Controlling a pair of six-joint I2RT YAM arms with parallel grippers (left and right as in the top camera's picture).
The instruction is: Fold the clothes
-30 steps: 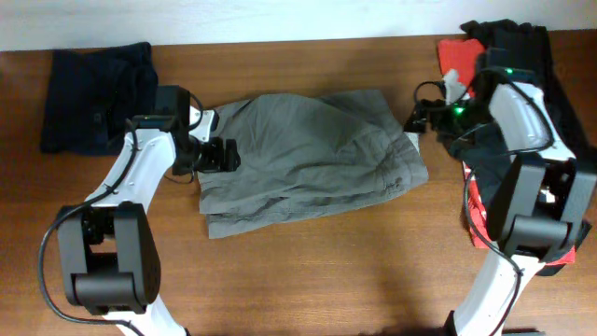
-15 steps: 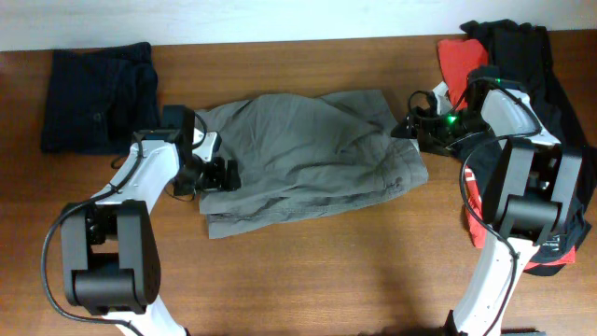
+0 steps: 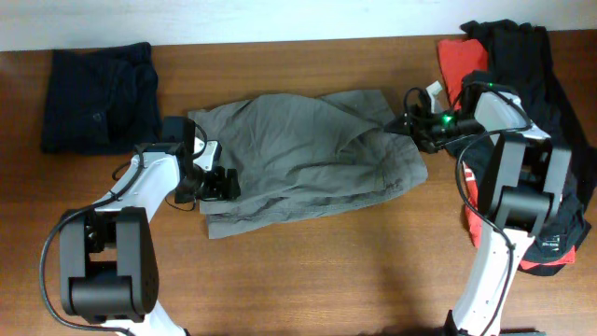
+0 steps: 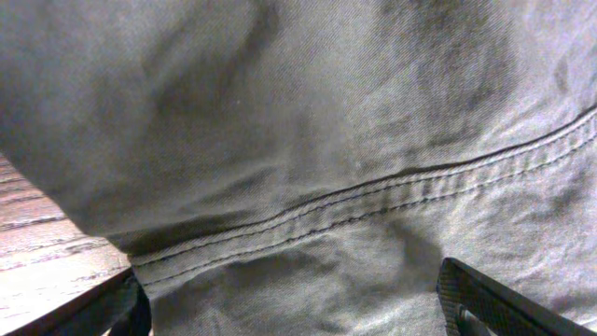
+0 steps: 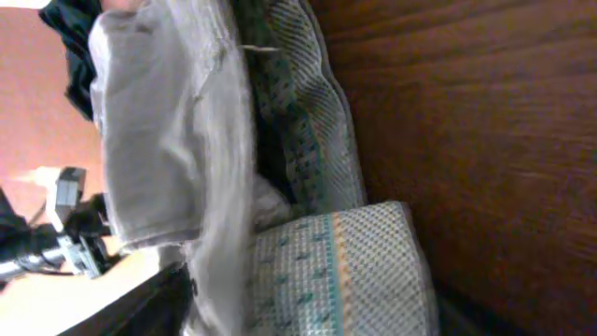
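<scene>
The wooden table (image 3: 308,280) fills the overhead view, with the clothes spread across its upper half. The largest piece, a rumpled grey garment (image 3: 308,159), lies in the centre of the frame, doubled over with a lower layer showing along its bottom edge. At the right edge sits a heap made of a black garment (image 3: 522,51) over a red garment (image 3: 459,61), partly hidden by the right arm. A folded navy garment (image 3: 98,98) rests in the upper left, well apart from the grey one.

The left gripper (image 3: 224,182) is at the grey garment's left edge. In the left wrist view its dark fingertips (image 4: 485,299) sit at the bottom corners, spread wide, with a stitched seam of the cloth between them and nothing pinched.

The right gripper (image 3: 409,121) is at the garment's upper right corner. The right wrist view shows bunched grey cloth and a patterned lining (image 5: 326,271) against the table, so whether its jaws grip the cloth cannot be told.
</scene>
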